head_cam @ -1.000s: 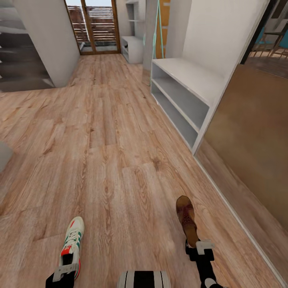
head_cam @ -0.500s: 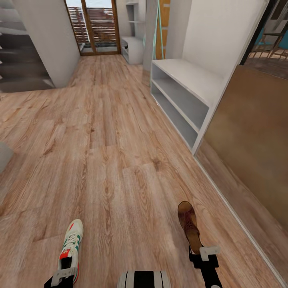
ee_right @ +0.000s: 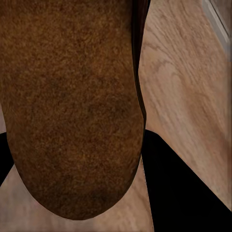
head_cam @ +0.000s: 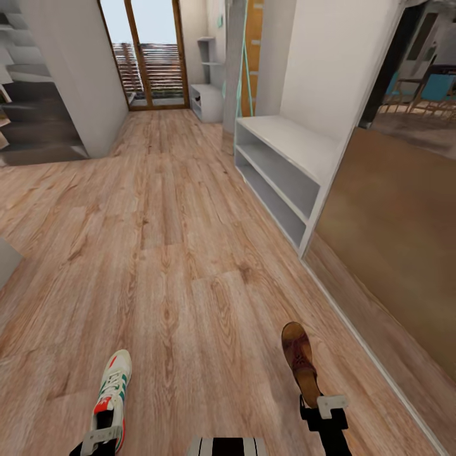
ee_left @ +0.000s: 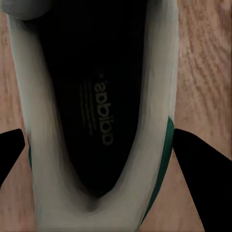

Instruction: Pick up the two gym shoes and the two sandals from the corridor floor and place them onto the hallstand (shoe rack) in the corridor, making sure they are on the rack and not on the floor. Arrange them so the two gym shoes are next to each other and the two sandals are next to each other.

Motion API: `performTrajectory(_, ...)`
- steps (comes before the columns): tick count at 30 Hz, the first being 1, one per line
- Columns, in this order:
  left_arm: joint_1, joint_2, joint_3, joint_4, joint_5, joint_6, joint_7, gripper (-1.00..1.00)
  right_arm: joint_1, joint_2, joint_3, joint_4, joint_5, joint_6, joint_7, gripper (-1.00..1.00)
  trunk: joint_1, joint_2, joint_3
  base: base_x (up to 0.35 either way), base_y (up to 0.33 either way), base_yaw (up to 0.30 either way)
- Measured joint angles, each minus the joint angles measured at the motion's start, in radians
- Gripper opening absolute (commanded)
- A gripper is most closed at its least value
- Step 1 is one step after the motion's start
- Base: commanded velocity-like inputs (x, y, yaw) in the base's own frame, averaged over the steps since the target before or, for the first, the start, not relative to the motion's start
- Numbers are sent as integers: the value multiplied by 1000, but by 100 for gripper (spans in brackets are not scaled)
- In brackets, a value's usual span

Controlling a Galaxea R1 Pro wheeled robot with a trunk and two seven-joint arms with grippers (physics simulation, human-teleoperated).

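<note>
Wood-grain plank floor point(head_cam: 171, 266) runs the length of the corridor toward a glazed door point(head_cam: 149, 54) at the far end. Left gripper point(head_cam: 101, 438) sits at the bottom edge of the head view, clamped on the heel of a gym shoe point(head_cam: 112, 391): white, green side stripes, red-orange at the tongue, toe pointing away down the corridor. Left wrist view looks straight into the shoe point(ee_left: 96, 121), dark insole with printed lettering, one black finger point(ee_left: 203, 183) on either side of the heel, jaws closed onto its walls. Right gripper point(head_cam: 324, 408) at lower right has hold of a sandal point(head_cam: 300, 362) by the heel end, dark brown upper, tan footbed, toe also pointing away. Right wrist view shows the brown footbed point(ee_right: 67, 106) close up, with black finger point(ee_right: 183, 183) flanking it and jaws narrowed onto it. Shoe and sandal are well apart, both low over the planks; cannot tell whether either sole touches the floor. Plain white two-shelf bench point(head_cam: 282, 168) stands against the right wall, shelves bare. Hallstand point(head_cam: 206, 95) is far off beside the door, white, with upper shelves on its back panel. Brown panel point(head_cam: 392, 240) lines the near right wall. Grey wall block point(head_cam: 79, 76) on the left
</note>
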Motion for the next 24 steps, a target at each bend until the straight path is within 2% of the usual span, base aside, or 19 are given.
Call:
performTrajectory(15,8,0,1,4,2,-12,-1,-100,41,-1,3,0,5,-1,11,-100,-7,4,80,0,0,-83)
performTrajectory(17,11,0,1,14,2,-58,-1,-100,44,-1,5,0,6,-1,35,-100,-8,4,91,0,0,-124)
performTrajectory(18,16,0,1,31,2,-118,0,-100,45,-3,5,0,6,-1,62,-100,-8,4,97,0,0,-134)
performTrajectory(21,21,0,2,68,1,-219,9,-100,46,-13,1,0,3,-1,96,-100,-9,5,113,0,0,-140)
performTrajectory(24,21,-5,2,79,0,-234,12,-100,47,-12,2,0,1,0,98,-100,-11,6,129,0,0,-149)
